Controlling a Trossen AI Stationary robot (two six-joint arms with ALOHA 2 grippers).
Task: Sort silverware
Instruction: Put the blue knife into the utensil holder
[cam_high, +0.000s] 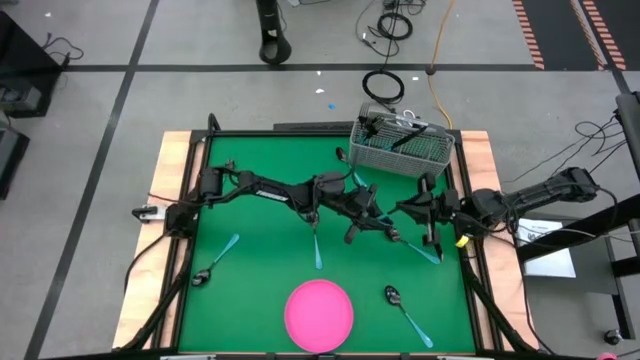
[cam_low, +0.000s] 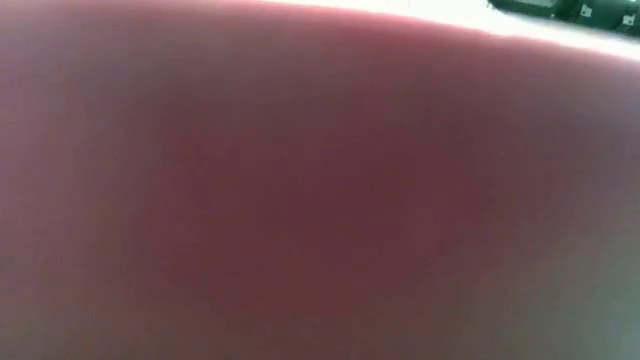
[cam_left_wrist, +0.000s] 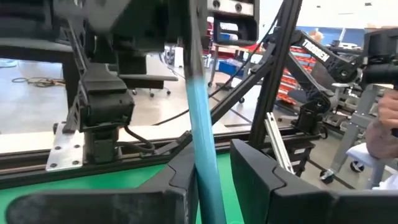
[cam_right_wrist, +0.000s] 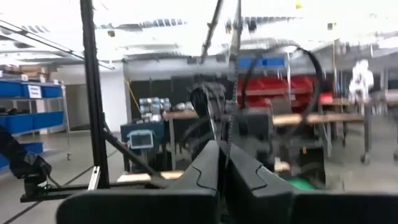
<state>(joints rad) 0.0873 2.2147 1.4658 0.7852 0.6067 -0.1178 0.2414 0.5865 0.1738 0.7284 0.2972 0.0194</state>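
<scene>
A utensil with a light-blue handle (cam_left_wrist: 202, 143) and a dark metal upper end stands upright in the air between the fingers of my left gripper (cam_left_wrist: 217, 186), which is open over the table's middle (cam_high: 375, 215). My right gripper (cam_right_wrist: 222, 168) is shut, close to it at the right (cam_high: 405, 210). More silverware lies flat on the green mat: a spoon (cam_high: 215, 258) at the left, one piece (cam_high: 317, 245) in the middle, one (cam_high: 428, 248) under my right gripper and a spoon (cam_high: 405, 310) near the front. My left gripper has the blue handle (cam_left_wrist: 198, 168) lying against the inner side of one finger (cam_left_wrist: 180, 183). The other finger (cam_left_wrist: 261, 180) stands apart from it with a gap. My right gripper is shut on the utensil's dark upper end (cam_left_wrist: 189, 37). The place of contact is lost in the dark at the edge of the left wrist view. The utensil is clear of the table.
A grey wire-mesh basket (cam_high: 400, 148) with utensils in it stands at the far right of the mat. A round pink plate (cam_high: 320, 312) lies at the near edge. A blurred pink-red surface (cam_low: 320, 200) fills the low view.
</scene>
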